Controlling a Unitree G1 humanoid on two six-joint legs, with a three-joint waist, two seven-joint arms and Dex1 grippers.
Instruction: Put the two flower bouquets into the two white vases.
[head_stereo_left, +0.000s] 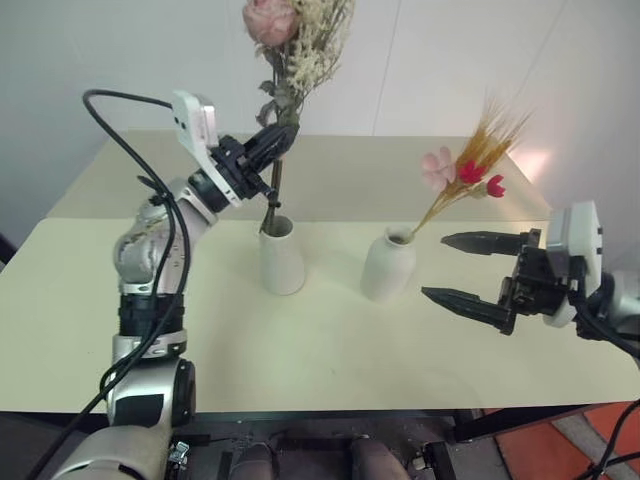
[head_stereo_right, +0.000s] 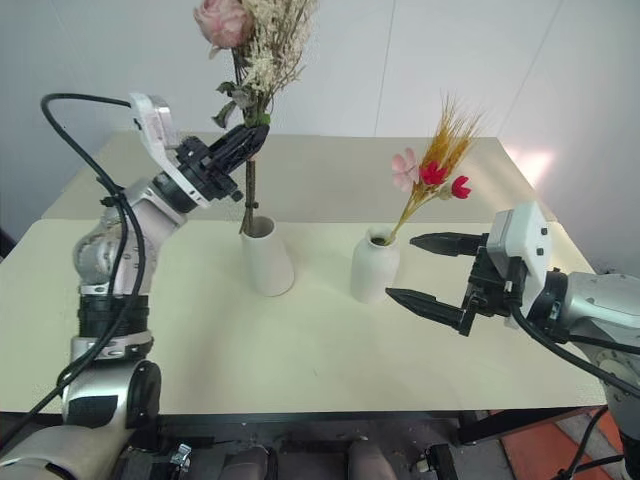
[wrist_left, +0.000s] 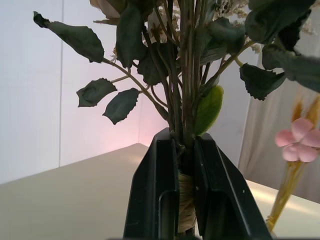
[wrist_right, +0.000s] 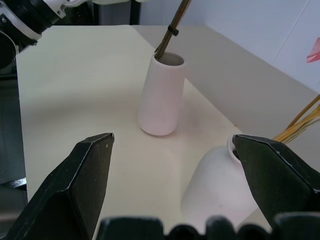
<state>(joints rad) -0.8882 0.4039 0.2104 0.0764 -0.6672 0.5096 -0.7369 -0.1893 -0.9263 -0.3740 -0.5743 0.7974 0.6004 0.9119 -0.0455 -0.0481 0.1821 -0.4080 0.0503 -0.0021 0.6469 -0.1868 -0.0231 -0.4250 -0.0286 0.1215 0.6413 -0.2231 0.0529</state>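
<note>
My left gripper (head_stereo_left: 283, 137) clamps the bushy pale-pink rose bouquet (head_stereo_left: 292, 40), top cut off, stems in the tall tapered white vase (head_stereo_left: 281, 255). Slim wheat-and-red-blossom bunch (head_stereo_left: 470, 172) stands in the round narrow-necked white vase (head_stereo_left: 387, 265); my right gripper (head_stereo_left: 458, 268) gapes wide beside it over the cream worktop (head_stereo_left: 330, 350).

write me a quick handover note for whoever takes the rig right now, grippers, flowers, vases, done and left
Left gripper: shut on the rose bouquet, stems already in the mouth of the tall vase.
Right gripper: jaws open, empty, beside the round vase.
Wheat bouquet stands in the round vase, leaning towards the right gripper.
Done: wheat bouquet placed.
Left: settle the rose bouquet into the tall vase, release, withdraw.
</note>
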